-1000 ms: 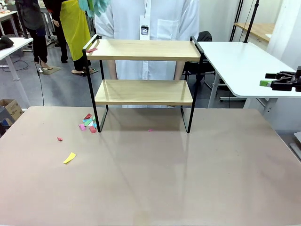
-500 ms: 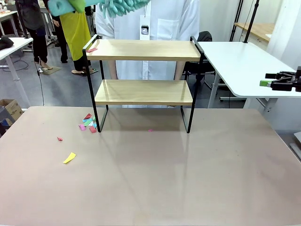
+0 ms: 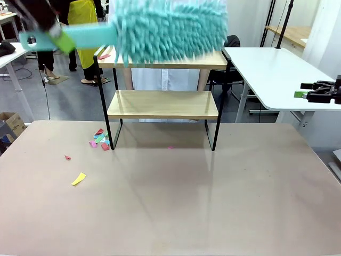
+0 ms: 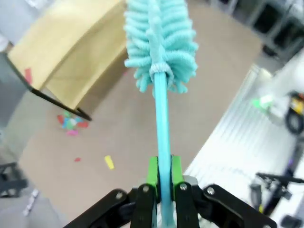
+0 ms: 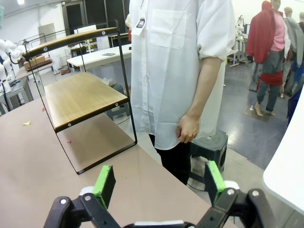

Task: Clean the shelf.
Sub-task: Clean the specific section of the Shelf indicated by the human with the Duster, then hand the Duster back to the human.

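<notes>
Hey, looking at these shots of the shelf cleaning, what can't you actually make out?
- Front view: the duster is motion-blurred and covers most of the shelf's top board, so contact is unclear.
- Front view: the person's hands, hidden behind the shelf.
- Left wrist view: paper scraps are blurred; count unclear.
- Right wrist view: the top board's surface, seen edge-on.

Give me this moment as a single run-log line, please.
left gripper: shut on duster handle | duster: in front of shelf | right gripper: open, idle | paper scraps: on table
</notes>
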Controlling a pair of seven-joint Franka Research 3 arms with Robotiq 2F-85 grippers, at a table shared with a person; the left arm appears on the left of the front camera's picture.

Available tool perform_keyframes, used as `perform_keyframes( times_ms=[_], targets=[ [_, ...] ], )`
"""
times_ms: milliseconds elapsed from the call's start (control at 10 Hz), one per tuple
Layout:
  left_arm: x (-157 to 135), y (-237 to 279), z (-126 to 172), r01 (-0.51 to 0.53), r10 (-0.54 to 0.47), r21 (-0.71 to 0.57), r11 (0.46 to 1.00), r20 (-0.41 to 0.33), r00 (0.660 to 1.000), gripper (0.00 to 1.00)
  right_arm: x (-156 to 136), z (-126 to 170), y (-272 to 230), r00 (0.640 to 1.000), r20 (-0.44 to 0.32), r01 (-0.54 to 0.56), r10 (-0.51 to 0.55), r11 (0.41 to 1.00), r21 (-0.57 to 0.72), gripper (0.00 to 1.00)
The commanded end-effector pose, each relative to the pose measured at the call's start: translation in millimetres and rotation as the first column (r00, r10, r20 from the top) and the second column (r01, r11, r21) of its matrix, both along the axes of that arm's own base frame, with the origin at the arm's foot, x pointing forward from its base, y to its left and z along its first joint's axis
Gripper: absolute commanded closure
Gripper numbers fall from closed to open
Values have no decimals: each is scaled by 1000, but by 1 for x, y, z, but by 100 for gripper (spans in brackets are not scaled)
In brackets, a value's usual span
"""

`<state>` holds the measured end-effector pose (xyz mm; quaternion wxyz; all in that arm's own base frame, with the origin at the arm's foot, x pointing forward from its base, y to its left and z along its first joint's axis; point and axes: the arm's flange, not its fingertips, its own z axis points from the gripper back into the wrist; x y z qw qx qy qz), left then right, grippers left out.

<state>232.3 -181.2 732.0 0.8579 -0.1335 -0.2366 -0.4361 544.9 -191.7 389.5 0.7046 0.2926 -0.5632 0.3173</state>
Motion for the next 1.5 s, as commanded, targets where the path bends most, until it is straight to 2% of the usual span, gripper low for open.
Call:
perform_keyframes(
  times_ms=[0,100,400,600,800,900,1000,1400],
  targets=[
    [15,-5,-22,134,-125,123,983,-74,989,87,0,3,2,1000,6,-3,3,1000,0,0],
    [18,-5,-38,196,-179,214,957,-96,979,87,0,3,2,1000,6,-3,3,1000,0,0],
    [32,-5,-78,370,-268,398,840,-288,919,87,0,3,2,1000,6,-3,3,1000,0,0],
    [45,-5,-92,439,-266,471,765,-389,882,87,0,3,2,1000,6,-3,3,1000,0,0],
    [60,0,-104,472,-246,513,717,-448,860,87,0,3,2,1000,6,-3,3,1000,0,0],
    [67,0,-108,457,-237,514,726,-436,868,87,0,3,2,1000,6,-3,3,1000,0,0],
    [51,-4,-113,443,-230,483,755,-438,869,87,0,3,2,1000,6,-3,3,1000,0,0],
    [51,-4,-113,443,-230,483,755,-438,869,87,0,3,2,1000,6,-3,3,1000,0,0]
  ],
)
